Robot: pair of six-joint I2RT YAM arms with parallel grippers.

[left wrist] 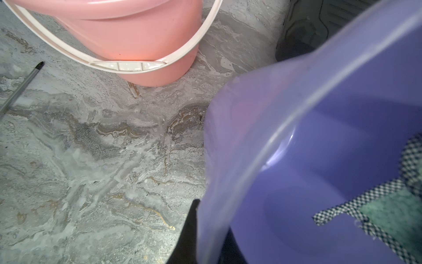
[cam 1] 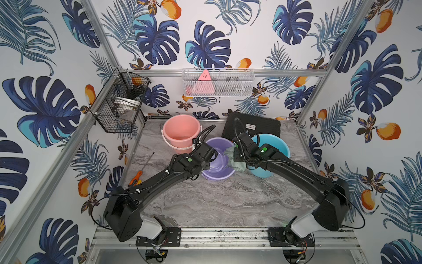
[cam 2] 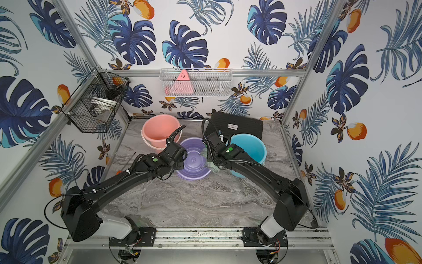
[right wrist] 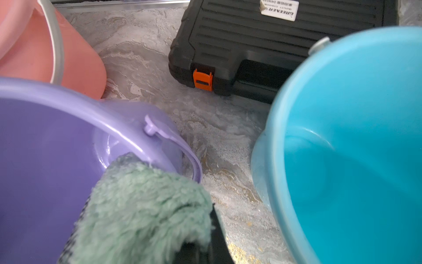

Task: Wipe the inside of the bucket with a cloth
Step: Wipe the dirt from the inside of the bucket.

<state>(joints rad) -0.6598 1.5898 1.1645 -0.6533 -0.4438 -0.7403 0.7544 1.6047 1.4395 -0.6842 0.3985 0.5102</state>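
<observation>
Both top views look down from high at the front toward the back wall [cam 1: 251, 45], covering the whole tabletop [cam 1: 228, 201]. Each wrist view sits close at the rim of the purple bucket [left wrist: 342, 141], looking rearward; both also show the pink bucket [left wrist: 137, 34].

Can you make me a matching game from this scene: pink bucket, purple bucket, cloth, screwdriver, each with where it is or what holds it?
1 pink bucket
2 purple bucket
3 cloth
4 screwdriver

A lying on the table
B pinched in the right fingers
C clamped at its rim by the left fingers
D standing upright at the back

Pairs: 1-D, 2-C, 3-B, 4-A
</observation>
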